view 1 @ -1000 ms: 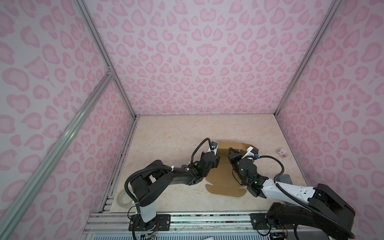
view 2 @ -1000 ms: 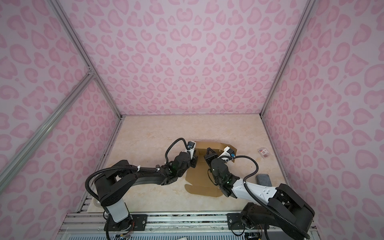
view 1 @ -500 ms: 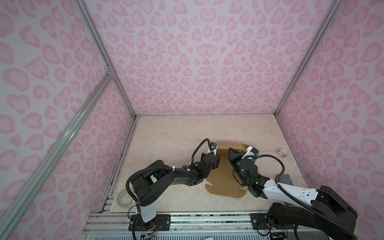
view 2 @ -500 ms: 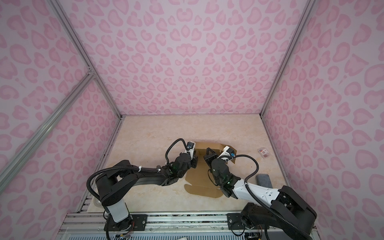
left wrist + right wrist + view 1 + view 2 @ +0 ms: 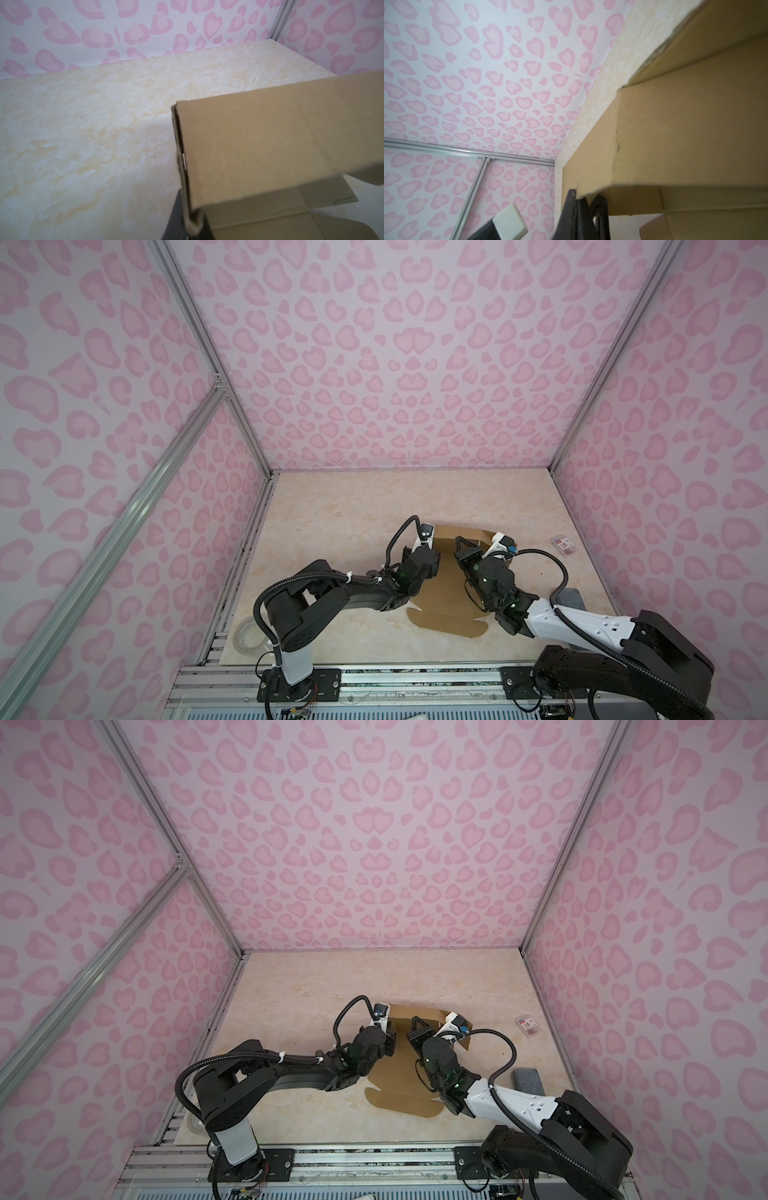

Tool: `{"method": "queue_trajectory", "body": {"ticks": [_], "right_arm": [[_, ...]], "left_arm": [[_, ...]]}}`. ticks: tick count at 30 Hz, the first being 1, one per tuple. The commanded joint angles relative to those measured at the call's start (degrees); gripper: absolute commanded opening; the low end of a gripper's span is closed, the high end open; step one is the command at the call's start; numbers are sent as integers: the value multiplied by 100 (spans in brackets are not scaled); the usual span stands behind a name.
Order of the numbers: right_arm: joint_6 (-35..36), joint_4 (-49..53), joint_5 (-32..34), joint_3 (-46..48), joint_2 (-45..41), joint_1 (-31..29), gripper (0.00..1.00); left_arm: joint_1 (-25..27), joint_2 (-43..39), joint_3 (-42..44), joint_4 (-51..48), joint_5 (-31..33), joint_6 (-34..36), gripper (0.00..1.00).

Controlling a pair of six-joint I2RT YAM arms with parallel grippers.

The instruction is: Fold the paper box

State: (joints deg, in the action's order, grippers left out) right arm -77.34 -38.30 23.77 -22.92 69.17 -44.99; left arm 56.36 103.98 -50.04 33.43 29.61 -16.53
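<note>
The paper box (image 5: 448,597) lies part-folded on the worktop (image 5: 332,510) between the arms, long axis running away from their bases; left end effector (image 5: 192,220) and right end effector (image 5: 584,202) each clamp one end of its raised far panel, equally near it, so the fold likely comes baseward.

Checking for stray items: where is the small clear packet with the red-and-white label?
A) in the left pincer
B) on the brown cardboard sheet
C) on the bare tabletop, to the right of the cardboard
C: in both top views the small clear packet with the red-and-white label lies on the marble-look tabletop, right of the brown cardboard sheet and apart from it.
</note>
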Motion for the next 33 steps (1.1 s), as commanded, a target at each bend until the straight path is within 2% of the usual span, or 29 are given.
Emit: {"method": "queue_trajectory", "body": {"ticks": [1, 5, 11, 24, 28, 33], "right_arm": [[32, -222, -74, 39, 28, -18, 0], [2, -255, -68, 87, 40, -10, 0], [0, -213, -77, 103, -14, -18, 0], [39, -188, -109, 130, -87, -17, 0], [149, -94, -165, 92, -162, -18, 5], [156, 30, -187, 85, -251, -14, 19]], "left_arm": [[5, 82, -58, -37, -37, -41, 2], [7, 87, 18, 90, -189, 3, 2], [15, -18, 93, -7, 370, -240, 0], [16, -45, -180, -643, 690, -476, 0], [16, -71, -223, -739, 793, -476, 0], [7, -95, -307, -934, 948, -457, 0]]}}
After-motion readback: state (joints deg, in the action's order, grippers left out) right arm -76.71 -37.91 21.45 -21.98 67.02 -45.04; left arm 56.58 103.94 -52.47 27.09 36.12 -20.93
